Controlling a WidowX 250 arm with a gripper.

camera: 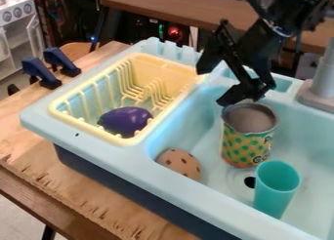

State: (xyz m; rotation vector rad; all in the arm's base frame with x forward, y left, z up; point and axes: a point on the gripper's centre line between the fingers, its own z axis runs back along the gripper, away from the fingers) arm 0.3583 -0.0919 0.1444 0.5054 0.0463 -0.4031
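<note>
At the far left, a toy stove (19,14) is standing on the floor, and two blue clamps (51,68) are sitting on the wooden surface (32,149), whose grain is showing plainly beside the sink (36,118). A yellow rack (65,114) is filling the sink's left side and holding an eggplant (127,121), which is lying on its side. Further right, a brown cookie (179,163) with dark spots is leaning against the basin's near wall. Above the basin, the end effector (214,86) is hanging wide, its two fingers standing well apart with nothing between them; the right one is hovering at the can's far rim, and I cannot tell whether it is touching.

The can (246,151) is standing upright in the basin, just behind the drain (250,182). It is looking light and thin-walled, probably stiff enough to bear a firm squeeze, though its smooth, round side may be slippery. The rim is offering the surest hold, one finger on each side of the wall; a grip around the body would be needing a wide spread. Just beside it, a teal cup (274,185) is crowding the near side. At the far right, a grey faucet (323,83) is rising, while behind, a brown bench (163,7) is crossing the room.
</note>
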